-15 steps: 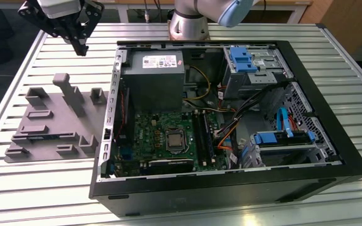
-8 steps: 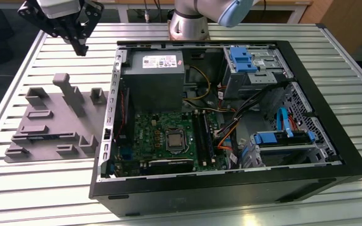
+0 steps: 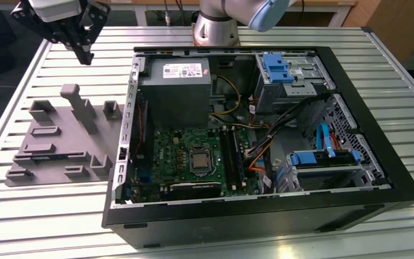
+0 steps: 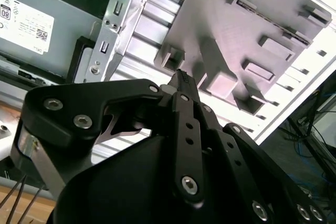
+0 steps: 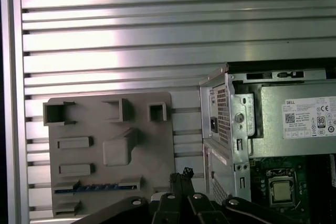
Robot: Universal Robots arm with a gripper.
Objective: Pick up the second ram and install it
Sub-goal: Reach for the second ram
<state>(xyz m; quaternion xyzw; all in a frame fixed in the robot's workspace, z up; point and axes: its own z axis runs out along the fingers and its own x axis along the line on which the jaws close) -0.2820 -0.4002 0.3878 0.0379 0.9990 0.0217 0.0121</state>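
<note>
- Currently, nearest the exterior camera, the black wall of the open computer case [image 3: 264, 218] lies along the slatted aluminium table [image 3: 41, 216].
- Just inside that wall, the green motherboard [image 3: 171, 156] lies flat on the case floor. The processor socket [image 3: 200, 161] is about mid-board.
- Long dark memory slots [image 3: 230, 154] run beside the socket on the exterior view's right. Whether a stick is seated in them cannot be told.
- Light-blue drive brackets [image 3: 322, 157] sit in the case on the exterior view's right.
- Outside the case, on the exterior view's left, a grey fixture plate [image 3: 56, 135] rests on the table just beside the case wall. Raised posts stand at its far end.
- The second ram [image 5: 92, 187] stands on edge in a slot of that plate, toward the plate's nearer end. In the first wrist view it reads as a thin blue strip, and nothing touches it.
- Farther back inside the case, the grey power supply [image 3: 174, 91], bearing a pale label, occupies the far corner on the exterior view's left.
- Beyond the plate's far end, the gripper [image 3: 86, 56] hangs above the table, well apart from the second ram.
- In both wrist views the gripper [image 4: 181, 77] [image 5: 182, 174] has its fingers pressed together, with nothing held between them.
- Farthest off, the arm base [image 3: 214, 27] stands at the table's far edge behind the case.
</note>
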